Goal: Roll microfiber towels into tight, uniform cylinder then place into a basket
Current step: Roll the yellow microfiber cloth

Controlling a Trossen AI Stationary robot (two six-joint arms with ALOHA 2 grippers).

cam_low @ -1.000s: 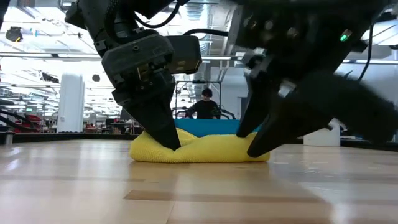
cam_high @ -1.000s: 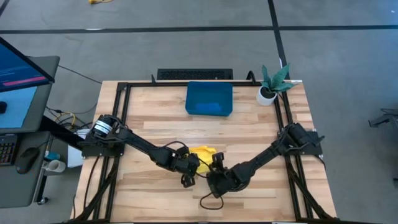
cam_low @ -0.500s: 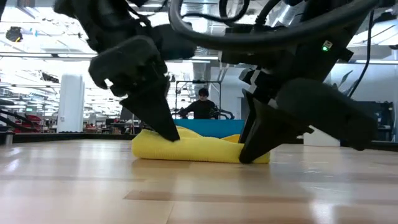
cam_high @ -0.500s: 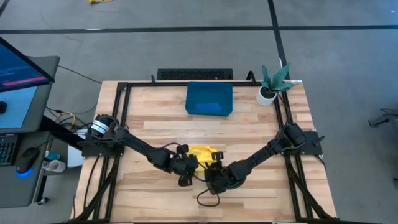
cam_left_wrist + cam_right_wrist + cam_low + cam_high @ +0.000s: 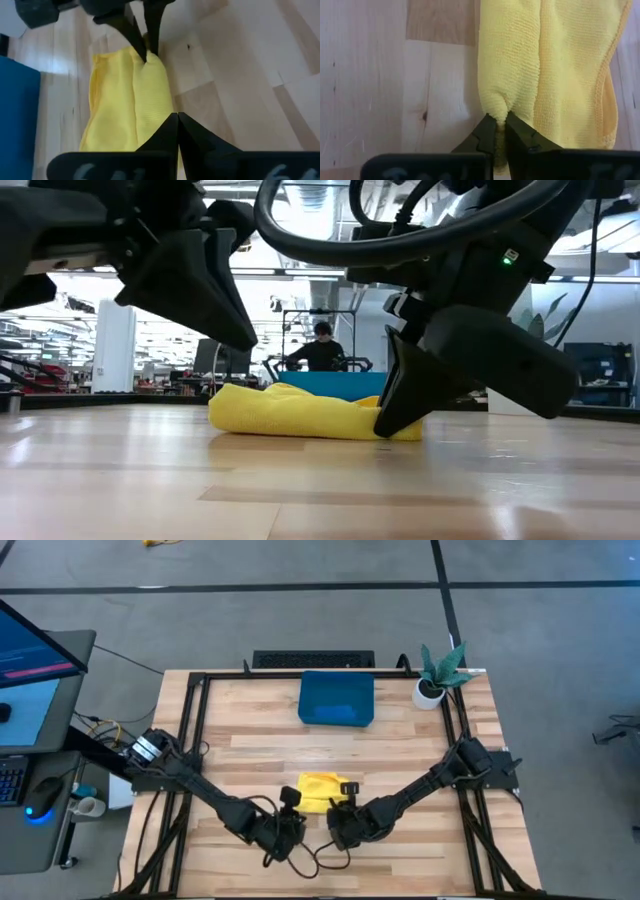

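Left gripper (image 5: pixel 268 852), lower left of centre in the high view: fingers together, empty, clear of the cloth – probably parked so it won't snag. Yellow towel (image 5: pixel 320 790) sits folded mid-frame on the table (image 5: pixel 400 735). Right gripper (image 5: pixel 496 134) just right of it, fingers clamped on the towel's edge fold – prob. to anchor the roll. Basket (image 5: pixel 336 698) waits top centre, w/ blue inside.

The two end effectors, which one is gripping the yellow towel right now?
The right end effector: it is shut on a pinch of the yellow towel's near edge. The left end effector is shut too, but clear of the cloth.
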